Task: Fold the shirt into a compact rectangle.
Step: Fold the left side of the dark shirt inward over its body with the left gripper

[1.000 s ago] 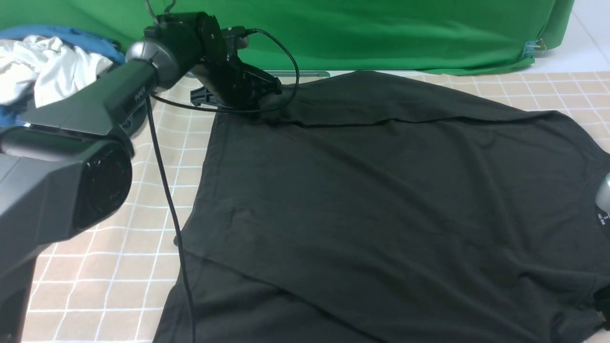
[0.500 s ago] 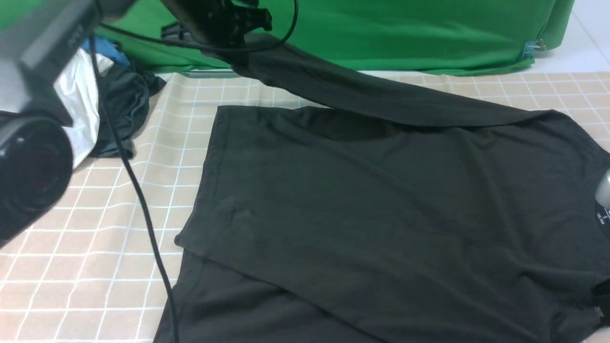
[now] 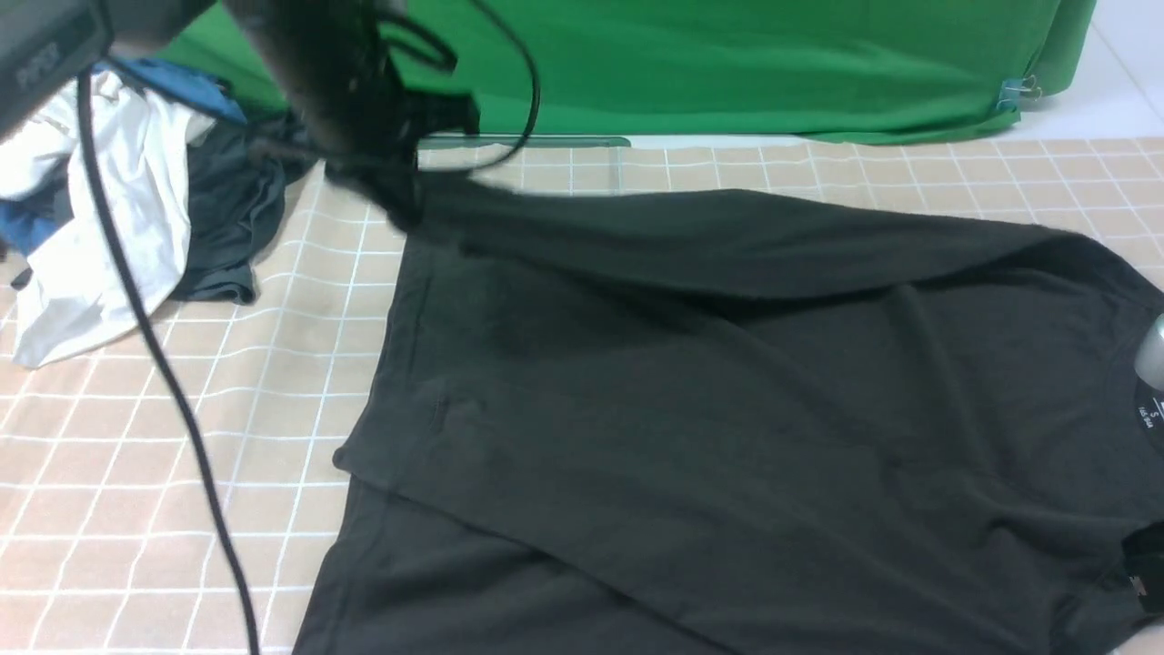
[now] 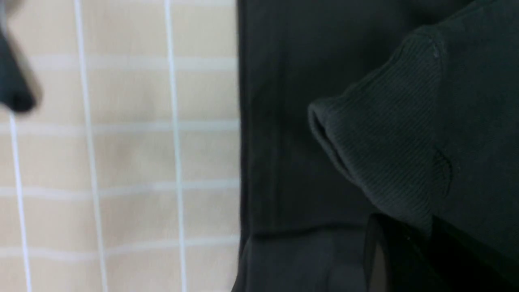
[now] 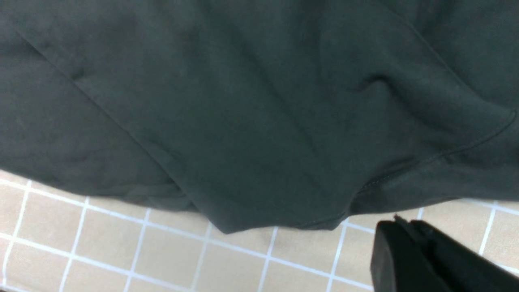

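Left pincer (image 3: 393,182), blurred at eleven o'clock in the front view, is clamped on a far edge of the shirt (image 3: 727,409) and holds it raised. A black fold stretches from there toward three o'clock, above the rest of the garment. That part lies flat on the checked tablecloth (image 3: 182,473) from the centre out to five o'clock, with its neck label (image 3: 1153,417) at three o'clock. A white garment (image 3: 136,182) and a dark grey garment (image 3: 227,227) lie heaped around ten o'clock. From the left wrist, ribbed black fabric of the shirt (image 4: 385,142) bunches into the closed jaws of the left pincer (image 4: 429,239). From the right wrist, the right pincer (image 5: 405,243) is closed on nothing, over bare tablecloth (image 5: 243,259) just beside the shirt's edge (image 5: 243,121).
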`<act>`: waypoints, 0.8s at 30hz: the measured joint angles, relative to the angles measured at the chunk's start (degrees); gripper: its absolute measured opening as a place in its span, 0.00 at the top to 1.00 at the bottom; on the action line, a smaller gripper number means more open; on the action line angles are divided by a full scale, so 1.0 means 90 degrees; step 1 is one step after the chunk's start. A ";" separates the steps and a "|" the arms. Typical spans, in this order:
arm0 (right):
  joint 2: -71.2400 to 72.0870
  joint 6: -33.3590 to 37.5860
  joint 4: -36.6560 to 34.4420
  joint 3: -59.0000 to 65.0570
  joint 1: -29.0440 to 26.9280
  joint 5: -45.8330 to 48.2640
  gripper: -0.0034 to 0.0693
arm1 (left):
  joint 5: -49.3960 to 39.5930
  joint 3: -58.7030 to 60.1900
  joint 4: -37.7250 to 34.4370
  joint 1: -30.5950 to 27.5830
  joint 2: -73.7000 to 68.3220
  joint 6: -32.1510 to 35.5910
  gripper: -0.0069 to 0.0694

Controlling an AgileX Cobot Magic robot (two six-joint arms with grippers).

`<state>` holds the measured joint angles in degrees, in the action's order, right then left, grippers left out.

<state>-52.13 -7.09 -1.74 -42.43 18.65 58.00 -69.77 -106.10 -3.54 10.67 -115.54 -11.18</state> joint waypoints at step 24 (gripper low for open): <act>0.0000 0.0000 0.0000 0.0000 0.0000 -0.0303 0.85 | 0.0002 0.1716 0.0164 0.0008 0.0694 -0.0458 0.87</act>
<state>-52.13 -7.09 -1.74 -42.43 18.65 55.27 -69.76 -90.66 -2.06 10.74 -109.30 -15.30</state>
